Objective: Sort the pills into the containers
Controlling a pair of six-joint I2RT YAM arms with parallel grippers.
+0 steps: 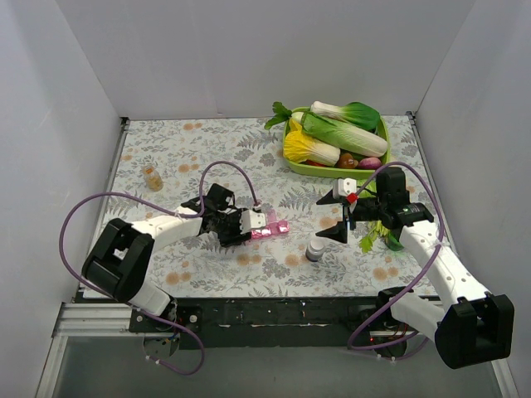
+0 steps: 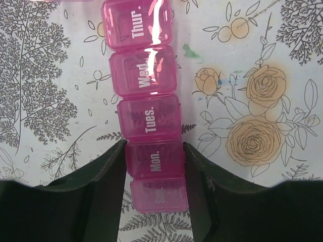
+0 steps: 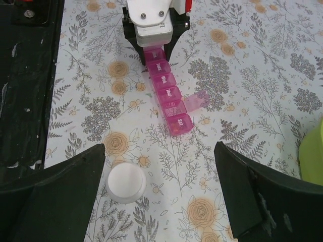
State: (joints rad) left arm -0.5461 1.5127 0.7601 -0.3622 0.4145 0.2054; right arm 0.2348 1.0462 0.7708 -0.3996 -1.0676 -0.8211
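The pink translucent pill organizer point(image 1: 272, 227) lies flat on the floral table, its day-labelled compartments in a row. My left gripper point(image 1: 249, 225) is shut on its Sun/Mon end. In the left wrist view both fingers press the sides of the Mon compartment of the organizer point(image 2: 149, 118), with the gripper point(image 2: 155, 151) around it. The right wrist view shows the organizer point(image 3: 169, 103) with one lid near the Sat end flipped open. My right gripper point(image 1: 333, 217) is open and empty, hovering right of the organizer, and its jaws point(image 3: 159, 156) stand wide apart. No loose pills show.
A small white-capped bottle point(image 1: 315, 249) stands just below the right gripper, near its left finger point(image 3: 125, 181). A green tray point(image 1: 332, 170) of toy vegetables sits at the back right. A small amber object point(image 1: 152, 177) stands at the far left. White walls enclose the table.
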